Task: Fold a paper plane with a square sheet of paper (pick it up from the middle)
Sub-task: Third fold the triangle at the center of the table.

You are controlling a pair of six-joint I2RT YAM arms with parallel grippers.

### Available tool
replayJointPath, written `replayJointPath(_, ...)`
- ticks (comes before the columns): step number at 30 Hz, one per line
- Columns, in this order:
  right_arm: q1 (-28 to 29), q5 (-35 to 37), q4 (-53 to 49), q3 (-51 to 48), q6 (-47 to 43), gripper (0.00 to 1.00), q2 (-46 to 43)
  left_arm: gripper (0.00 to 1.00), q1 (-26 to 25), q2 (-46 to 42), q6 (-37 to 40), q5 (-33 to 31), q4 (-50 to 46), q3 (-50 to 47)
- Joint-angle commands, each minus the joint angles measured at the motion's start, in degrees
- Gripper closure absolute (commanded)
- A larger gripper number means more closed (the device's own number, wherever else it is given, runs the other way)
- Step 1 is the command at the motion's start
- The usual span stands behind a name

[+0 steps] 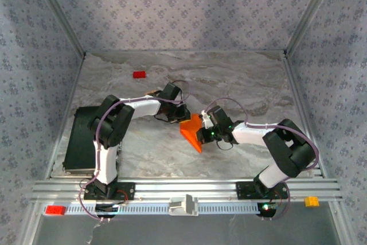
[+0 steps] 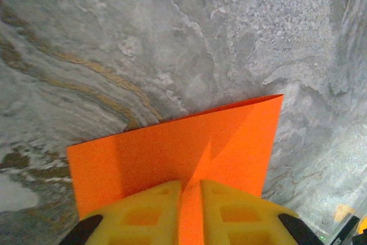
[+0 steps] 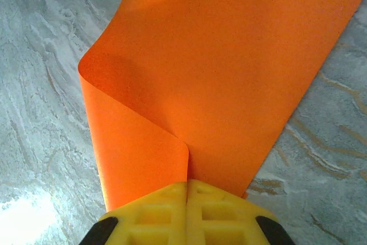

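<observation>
Grey marbled table top (image 1: 241, 78), small red block (image 1: 139, 74) lying upper left of centre; flat black rectangular box (image 1: 80, 136) along the left edge; bright orange creased sheet of paper (image 1: 192, 130) at centre, contact with the surface unclear

We see the square sheet of paper (image 2: 172, 147) in plain bright orange, the fingers (image 2: 143, 216) yellow with black bases, the table (image 1: 241, 84) marbled grey with tan veins, a small red block (image 1: 139, 74), and the walls (image 1: 172, 4) lilac with a repeating floral print.
</observation>
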Motion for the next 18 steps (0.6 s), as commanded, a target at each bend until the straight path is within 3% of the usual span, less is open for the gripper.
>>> replayJointPath(1, -0.3, 1.4, -2.5, 0.8, -0.4, 0.98, 1.2, 0.81, 0.4, -4.3, 0.2, -2.1, -1.7, 1.9)
replayJointPath(7, -0.7, 1.1, -3.0, 1.2, -0.8, 0.98, 1.4, 0.83, 0.3, -11.5, -1.7, -3.0, 1.1, -3.7)
replayJointPath(18, -0.9, 1.2, -2.8, 0.9, -0.6, 0.98, 1.4, 0.98, -3.7, -19.0, -15.1, 5.5, 24.3, -22.1)
